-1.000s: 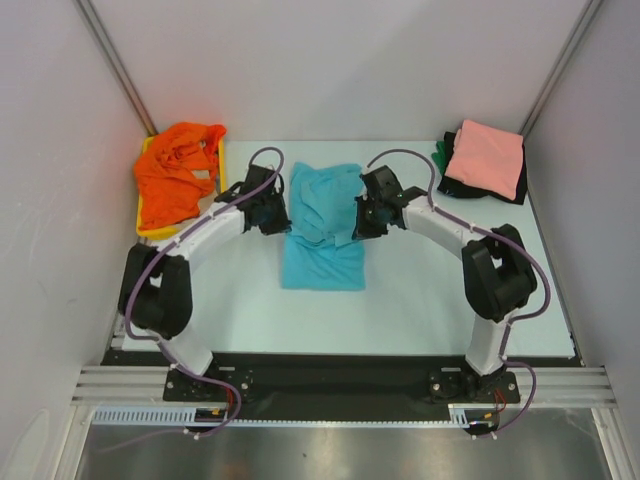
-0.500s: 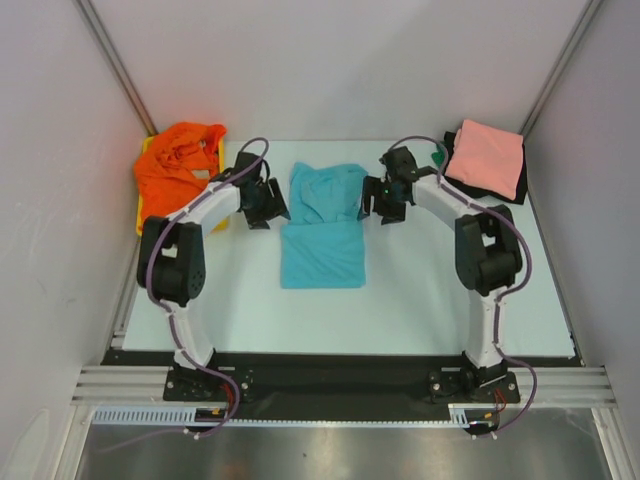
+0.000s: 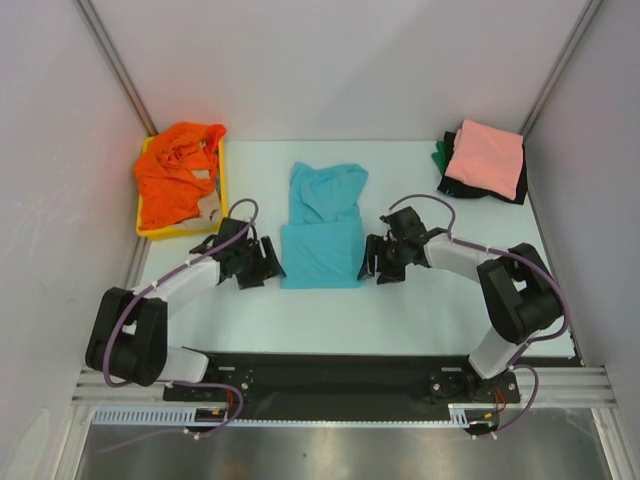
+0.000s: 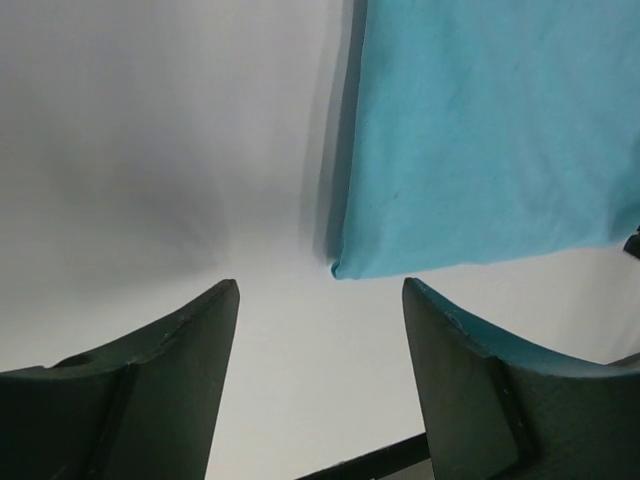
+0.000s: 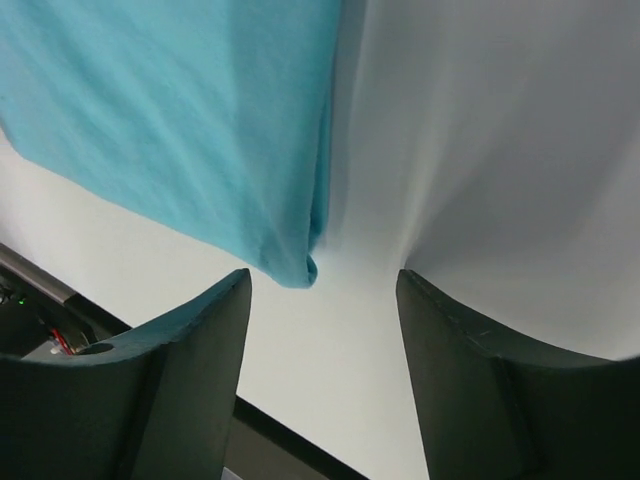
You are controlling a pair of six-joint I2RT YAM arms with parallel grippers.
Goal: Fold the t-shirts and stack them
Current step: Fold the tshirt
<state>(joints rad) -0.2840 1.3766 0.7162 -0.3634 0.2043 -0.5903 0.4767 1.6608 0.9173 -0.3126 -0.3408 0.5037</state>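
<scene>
Pale table (image 3: 430, 300) and bare white walls frame the scene. Left gripper (image 4: 320, 290) and right gripper (image 5: 322, 280) both stand spread and empty, each low beside a near corner of the turquoise t-shirt (image 3: 322, 245), probably lined up to pinch that hem for another fold. It lies mid-table, partly folded. Farther out, a crumpled orange t-shirt (image 3: 175, 180) waits in the yellow tray (image 3: 165, 233); a salmon pink t-shirt (image 3: 487, 155) tops the folded stack far right. No writing or labels show
</scene>
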